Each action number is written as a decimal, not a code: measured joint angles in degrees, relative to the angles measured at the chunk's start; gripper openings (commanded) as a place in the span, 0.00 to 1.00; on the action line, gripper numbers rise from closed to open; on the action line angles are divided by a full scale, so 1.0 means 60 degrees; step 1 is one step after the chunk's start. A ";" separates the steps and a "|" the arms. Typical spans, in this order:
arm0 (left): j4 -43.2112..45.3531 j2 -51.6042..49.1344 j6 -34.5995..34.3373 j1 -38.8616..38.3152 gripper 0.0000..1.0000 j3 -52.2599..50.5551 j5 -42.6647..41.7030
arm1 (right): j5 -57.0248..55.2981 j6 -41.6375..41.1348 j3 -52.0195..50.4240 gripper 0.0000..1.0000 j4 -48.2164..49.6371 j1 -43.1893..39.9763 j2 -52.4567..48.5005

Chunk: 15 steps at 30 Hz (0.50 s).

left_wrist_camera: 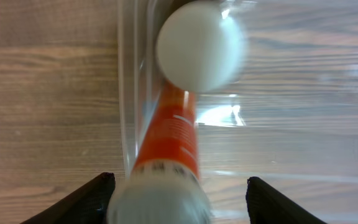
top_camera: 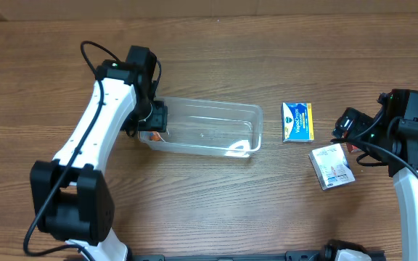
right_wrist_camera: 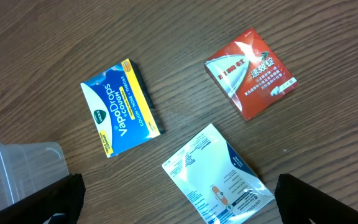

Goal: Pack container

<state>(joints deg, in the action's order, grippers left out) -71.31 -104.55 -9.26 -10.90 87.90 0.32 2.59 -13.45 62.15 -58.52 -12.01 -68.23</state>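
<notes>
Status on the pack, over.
Left gripper open over container; orange bottle inside. Right gripper open above blue box, white box, red box, unpacked. Nothing blocking.

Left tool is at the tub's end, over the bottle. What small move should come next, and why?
Probably raise the left tool straight up, clear of the container. Its fingers stand open on either side of the orange bottle, which already lies inside against the end wall, so nothing seems left to place there.

Blue VapoDrops box (right_wrist_camera: 122,107), white box (right_wrist_camera: 219,177) and red box (right_wrist_camera: 250,73) lie apart on the wooden table (right_wrist_camera: 166,37)
</notes>
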 measured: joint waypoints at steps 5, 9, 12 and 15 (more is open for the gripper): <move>-0.0412 0.1399 0.0525 0.0000 1.00 0.1410 -0.0280 | 0.0339 0.0000 0.0000 1.00 0.0087 0.0000 0.0000; -0.0761 0.2881 0.0616 0.0295 1.00 0.1639 -0.0295 | -0.0084 -0.0087 0.0204 1.00 -0.0976 0.0004 0.0025; -0.0951 0.3643 0.0543 0.1395 1.00 0.1647 -0.0306 | -0.0510 -0.0073 0.1337 1.00 -0.1257 0.0215 0.0080; -0.1107 0.4335 0.0299 0.3206 1.00 0.1650 -0.0219 | -0.0634 -0.0004 0.3293 1.00 -0.1231 0.0750 -0.0029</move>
<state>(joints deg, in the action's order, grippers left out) -77.95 -78.54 -7.46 8.34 97.80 -0.99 -1.21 -13.47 81.91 -65.91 -7.51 -68.40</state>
